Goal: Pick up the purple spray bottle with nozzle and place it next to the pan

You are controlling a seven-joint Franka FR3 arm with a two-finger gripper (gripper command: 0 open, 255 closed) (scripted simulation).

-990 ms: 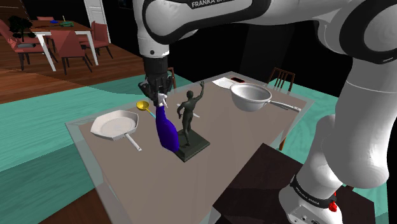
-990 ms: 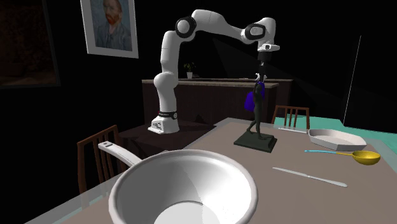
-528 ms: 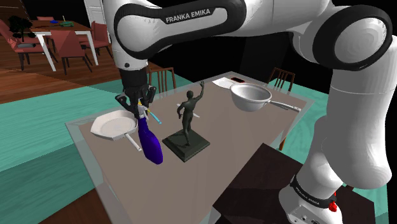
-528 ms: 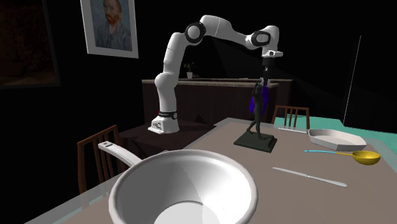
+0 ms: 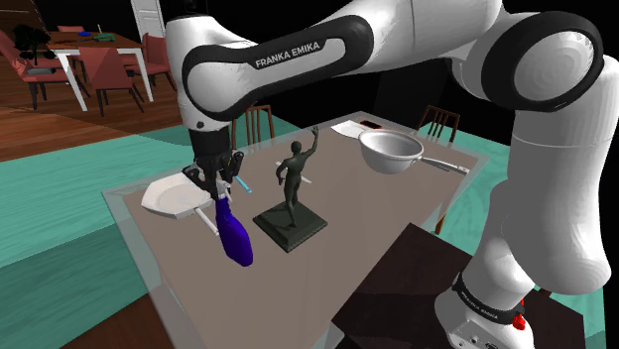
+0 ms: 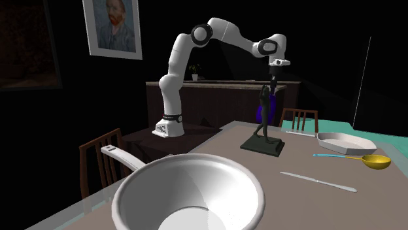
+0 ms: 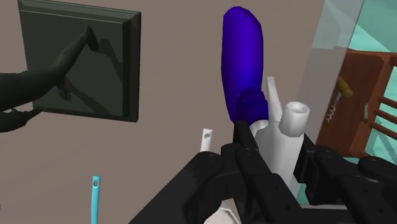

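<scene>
My black gripper (image 5: 214, 179) is shut on the white nozzle top (image 7: 280, 131) of the purple spray bottle (image 5: 234, 239). The bottle hangs tilted from it, over the table beside the flat white pan (image 5: 167, 196) and its handle. My hand hides part of that pan. In the wrist view the purple body (image 7: 242, 63) stretches away from the gripper (image 7: 272, 145) over the brown tabletop. In the second exterior view the gripper (image 6: 271, 77) holds the bottle (image 6: 262, 112) behind the statue, and the flat pan (image 6: 342, 140) lies to the right.
A dark figurine on a square base (image 5: 291, 196) stands just right of the bottle in the shoulder view. A deep white pan (image 5: 391, 151) sits at the table's far corner. A yellow spoon (image 6: 366, 160) and a knife (image 6: 318, 181) lie on the table (image 5: 347, 238).
The gripper has carried the bottle to the shoulder view's left and downward, away from the figurine and toward the flat pan and the table's front edge. The grip has stayed shut.
</scene>
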